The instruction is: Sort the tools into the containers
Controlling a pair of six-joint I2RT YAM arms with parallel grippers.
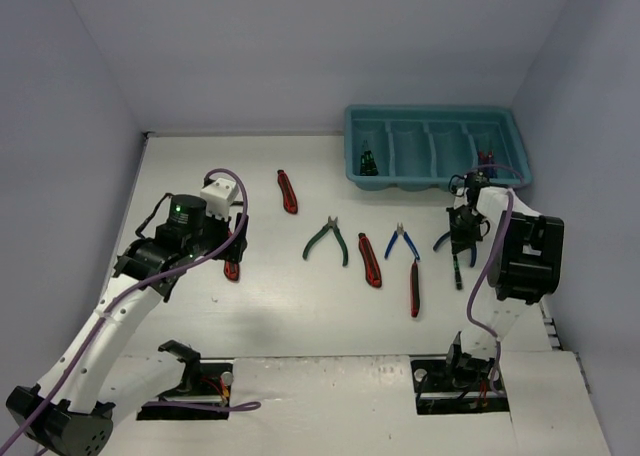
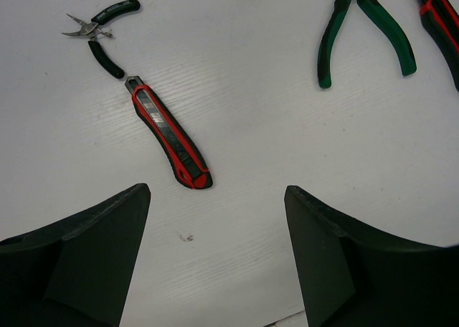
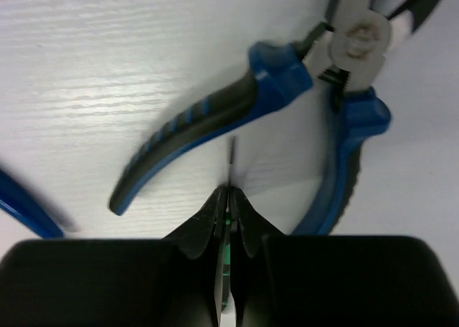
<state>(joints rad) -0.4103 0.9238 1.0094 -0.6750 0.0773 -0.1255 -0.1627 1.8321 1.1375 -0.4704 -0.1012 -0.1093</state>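
At right edge: thin screwdriver [image 3: 231, 158] being pinched in right gripper [image 3: 228, 198].
Left gripper [image 2: 217, 198] being held spread over white grained worktop [image 2: 251, 162].

**Teal tray** [image 1: 435, 181]: four oblong compartments side by side, at the far right of the table [image 1: 250, 316]. Dark-handled pliers [image 1: 368, 161] lie in the leftmost compartment and a red tool [image 1: 485, 158] in the rightmost.

**Loose tools, left to right:**
- first utility knife [image 1: 232, 269], partly hidden
- second utility knife [image 1: 288, 191], red and black, farther back
- green-handled pliers [image 1: 327, 240], handles spread
- third utility knife [image 1: 370, 260]
- small blue pliers [image 1: 402, 242]
- slim red-and-black tool [image 1: 415, 287]
- larger blue pliers [image 1: 441, 242], handles spread, with a green-handled screwdriver [image 1: 458, 266] just beside them
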